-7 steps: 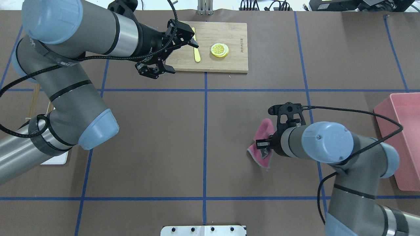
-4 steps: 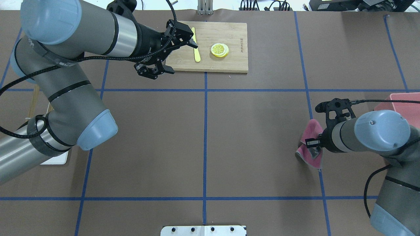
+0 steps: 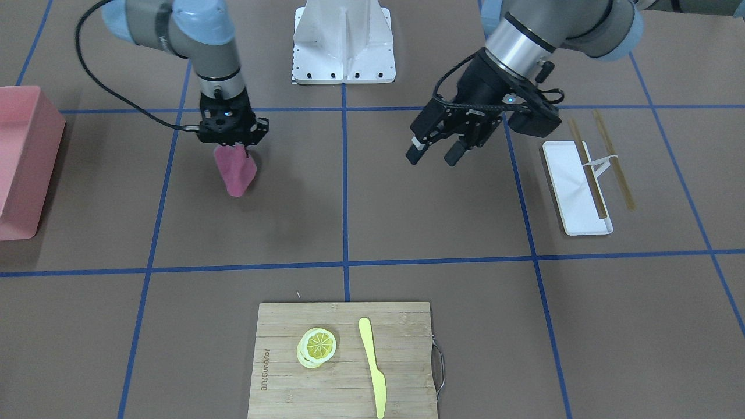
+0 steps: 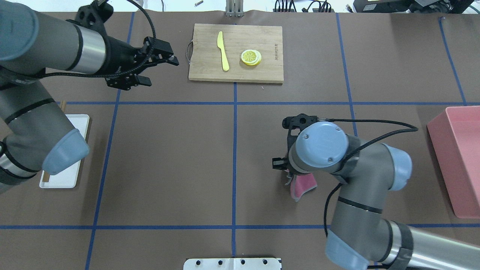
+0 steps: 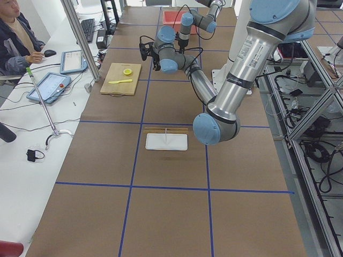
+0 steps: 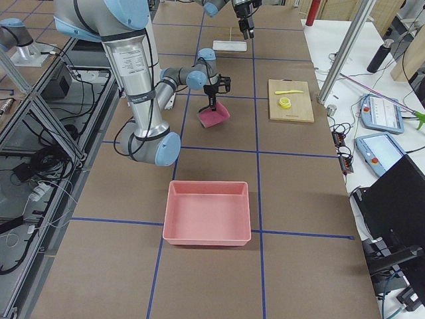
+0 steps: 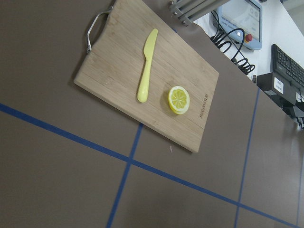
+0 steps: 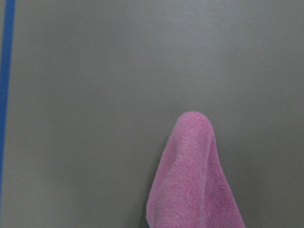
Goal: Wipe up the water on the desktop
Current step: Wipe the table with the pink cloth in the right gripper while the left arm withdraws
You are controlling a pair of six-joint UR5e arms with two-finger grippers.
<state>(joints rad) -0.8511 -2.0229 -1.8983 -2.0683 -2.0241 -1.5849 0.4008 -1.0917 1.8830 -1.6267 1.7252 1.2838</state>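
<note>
Right gripper (image 3: 231,142) is clenched on the top of a pink cloth (image 3: 236,171), which hangs down from it, long axis roughly vertical, lower end at the desktop (image 4: 168,161). The right side view suggests the cloth rests on the surface, but I can't confirm contact. The key relation is that the desktop lies straight below this gripper, so the wipe looks like a matter of pressing down and dragging sideways. In the overhead view the wrist covers the gripper and only a corner of the cloth shows. The right wrist view shows the cloth tip over plain brown surface. No water can be made out in any view, neither sheen nor a dark patch, so I can't tell which way the spill lies. The right arm is plainly the nearer one, since it has the cloth. Left gripper (image 3: 432,155) is spread apart and holds nothing, hovering over the far left part of the table just beside the handle end of the cutting board (image 4: 262,37), well apart from the cloth. There is open room around the cloth, with bare surface on all sides in its taped square. The centre blue tape line (image 4: 234,150) runs near on the robot's left of it, and the pink bin (image 4: 463,161) sits well apart to the robot's right. The board is well apart on the far side. The white tray (image 3: 573,192) sits over on the left arm's side, out of the way.
</note>
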